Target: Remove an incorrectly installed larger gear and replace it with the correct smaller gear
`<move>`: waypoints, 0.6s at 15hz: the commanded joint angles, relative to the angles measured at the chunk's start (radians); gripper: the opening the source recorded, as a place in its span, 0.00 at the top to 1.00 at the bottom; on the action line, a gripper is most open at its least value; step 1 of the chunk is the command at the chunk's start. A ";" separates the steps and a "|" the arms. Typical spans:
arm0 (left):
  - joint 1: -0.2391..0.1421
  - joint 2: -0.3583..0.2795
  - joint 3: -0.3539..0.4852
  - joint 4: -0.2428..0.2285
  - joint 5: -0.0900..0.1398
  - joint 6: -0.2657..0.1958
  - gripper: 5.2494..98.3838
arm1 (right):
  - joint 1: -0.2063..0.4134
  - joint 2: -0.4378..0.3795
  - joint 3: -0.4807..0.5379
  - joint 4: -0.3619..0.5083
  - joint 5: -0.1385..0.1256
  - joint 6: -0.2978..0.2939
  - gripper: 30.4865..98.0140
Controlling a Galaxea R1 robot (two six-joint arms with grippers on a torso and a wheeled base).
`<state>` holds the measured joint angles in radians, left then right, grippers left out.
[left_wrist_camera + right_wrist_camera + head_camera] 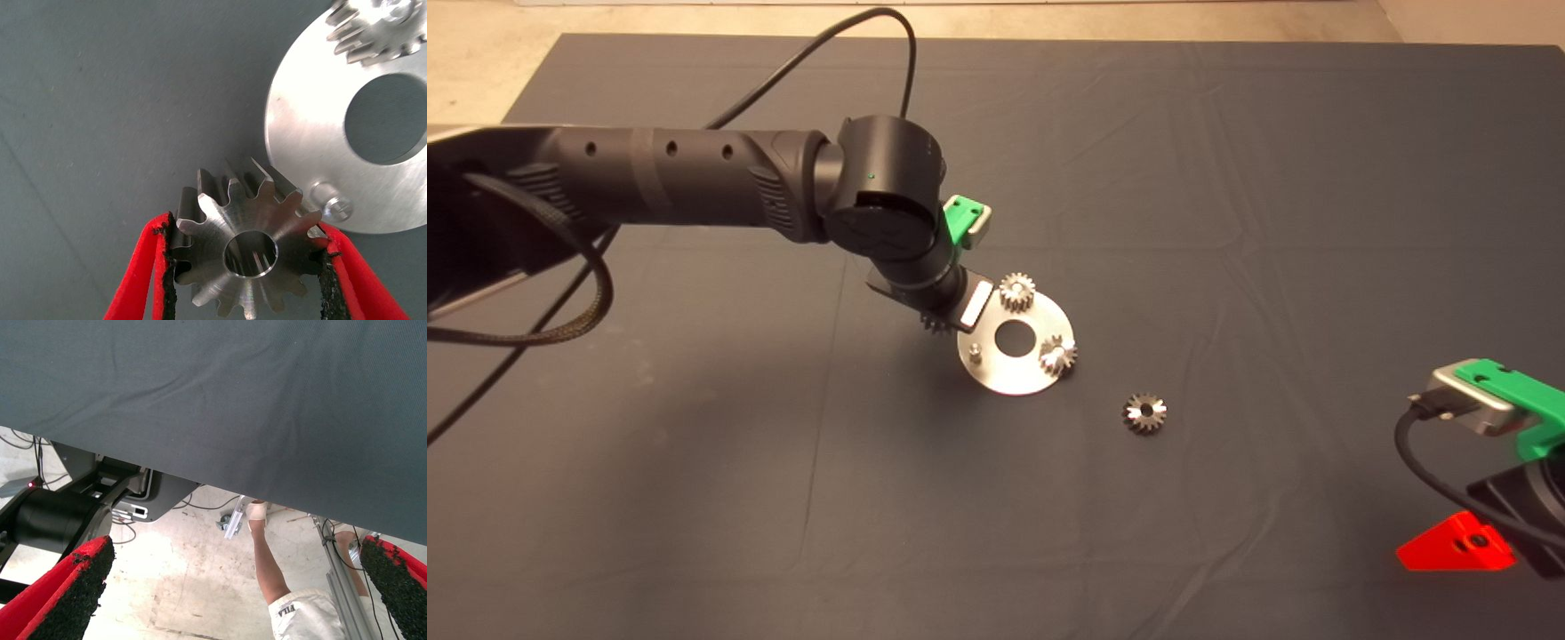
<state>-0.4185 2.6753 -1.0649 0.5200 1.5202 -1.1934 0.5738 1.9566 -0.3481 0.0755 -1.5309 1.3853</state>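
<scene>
My left gripper [248, 240] is shut on the larger gear [243, 250], a bright silver toothed gear with a round centre hole. It holds the gear just off the edge of the round steel plate [303, 133], beside a bare peg [331, 207]. In the head view the gear [935, 324] peeks out under the left wrist. Two small gears [1016, 292] [1058, 354] sit on the plate [1009, 373]. The smaller gear [1144, 413] lies loose on the mat to the plate's right. My right gripper [1458, 544] is parked at the lower right, open and empty.
The left arm [694, 178] and its cable [560, 302] reach over the mat's left half. The right wrist view shows the mat's edge [200, 480], the robot base [60, 513] and a person's leg [273, 567] on the floor beyond.
</scene>
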 commanded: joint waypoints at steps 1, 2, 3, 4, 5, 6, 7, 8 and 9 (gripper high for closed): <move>-0.022 -0.075 0.033 -0.070 0.138 -0.057 0.65 | 0.012 0.003 0.002 0.017 -0.120 0.006 0.00; -0.022 -0.097 0.044 -0.078 0.138 -0.061 0.65 | 0.012 0.003 0.002 0.017 -0.120 0.006 0.00; -0.022 -0.122 0.059 -0.080 0.138 -0.066 0.65 | 0.012 0.003 0.002 0.017 -0.120 0.006 0.00; -0.020 -0.155 0.083 -0.080 0.138 -0.080 0.65 | 0.012 0.002 0.002 0.017 -0.118 0.006 0.00; -0.019 -0.194 0.114 -0.080 0.138 -0.095 0.65 | 0.012 0.002 0.002 0.017 -0.118 0.006 0.00; -0.019 -0.219 0.131 -0.080 0.138 -0.100 0.65 | 0.011 0.002 0.002 0.017 -0.118 0.006 0.00; -0.016 -0.241 0.136 -0.080 0.138 -0.100 0.65 | 0.011 0.002 0.002 0.017 -0.118 0.006 0.00; -0.014 -0.253 0.137 -0.080 0.138 -0.101 0.65 | 0.012 0.002 0.002 0.017 -0.118 0.006 0.00; -0.013 -0.262 0.137 -0.080 0.138 -0.101 0.65 | 0.012 0.002 0.002 0.017 -0.118 0.006 0.00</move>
<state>-0.4185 2.4780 -0.9752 0.4560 1.5217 -1.2719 0.5738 1.9566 -0.3481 0.0755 -1.5313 1.3853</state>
